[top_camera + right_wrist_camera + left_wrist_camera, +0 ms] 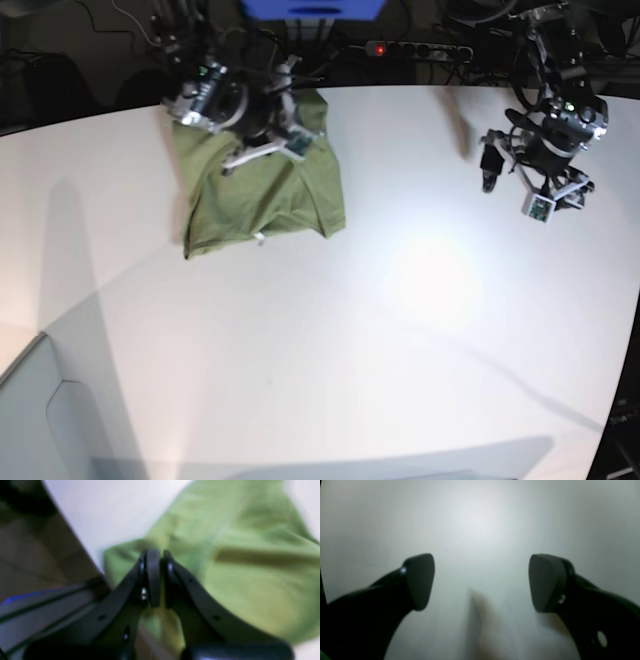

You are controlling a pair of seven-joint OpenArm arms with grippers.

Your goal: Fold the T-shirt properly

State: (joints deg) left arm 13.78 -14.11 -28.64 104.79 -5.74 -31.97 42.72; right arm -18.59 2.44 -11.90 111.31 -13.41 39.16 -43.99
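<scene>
The shirt [265, 190] lies bunched at about ten o'clock on the table [400, 330], the right gripper [157, 555] pinched tight on its edge near the table's rim, the left gripper [481, 582] wide apart and empty, so one-handed pulling might drag the shirt off.

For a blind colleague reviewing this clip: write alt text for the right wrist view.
The right gripper, jaws shut, pinches an edge of the olive-green T-shirt, which lies rumpled on the white table near its edge. The image is blurred.
</scene>
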